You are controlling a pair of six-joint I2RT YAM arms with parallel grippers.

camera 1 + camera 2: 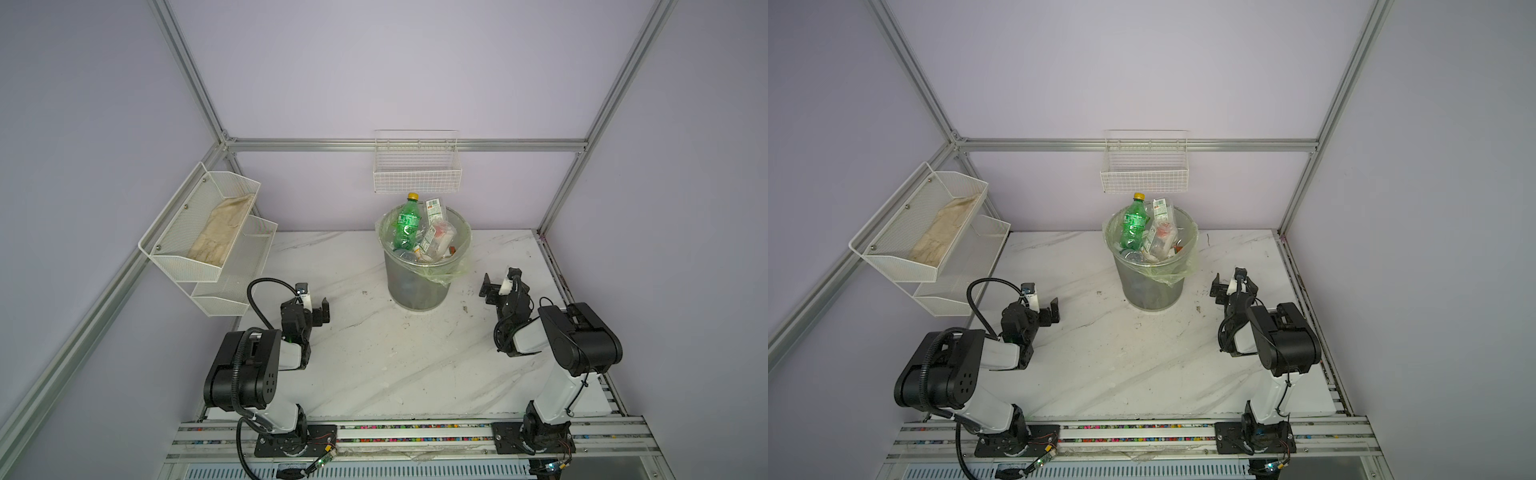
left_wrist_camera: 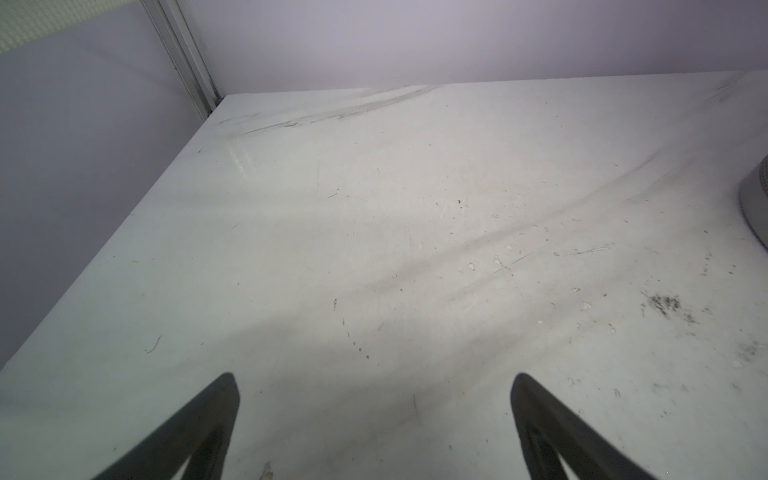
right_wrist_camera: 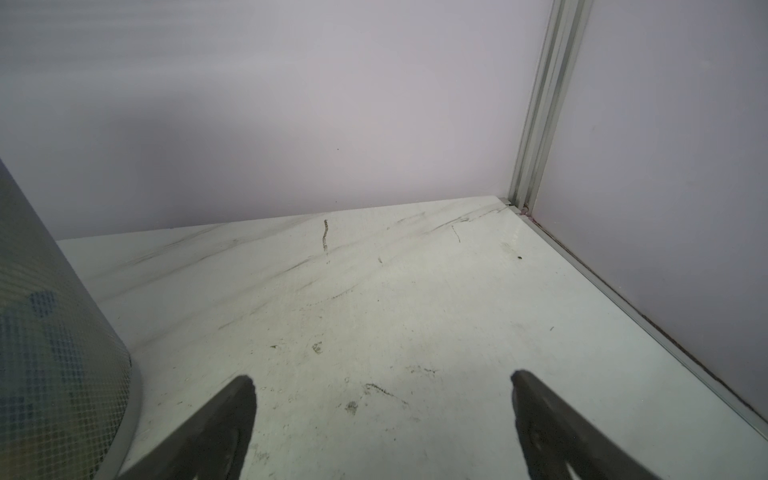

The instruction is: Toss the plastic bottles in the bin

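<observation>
Grey metal mesh is forming the bin [image 1: 417, 291], which is standing upright in its pale-green liner [image 1: 449, 272] on the white marble table [image 1: 374, 357], ahead of my two claws and between them. I am holding my left claw [image 2: 374, 376] spread wide and low over the tabletop. The bin's base is showing off to that claw's right, well apart from the fingertips. I am keeping my right claw [image 3: 380, 376] equally wide, its dark fingers [image 3: 232, 415] far apart. The bin's mesh wall is rising near its left side without touching it.

Inside the bin, plastic bottles [image 1: 419, 243] are heaping up to the brim and above it. A green bottle [image 1: 406, 226] with a yellow cap is leaning at the side farthest from my claws, its neck poking well over the rim. Clear bottles [image 1: 438, 235] with white and red labels are lying tilted beside it. Blue patches are showing dimly through the mesh in the right wrist view, and I cannot tell what they are.

Beyond the bin, a white wire basket [image 1: 417, 174] is hanging on the back wall. Out past my left claw, a white mesh shelf [image 1: 178, 253] is holding a beige cloth [image 1: 222, 230].
</observation>
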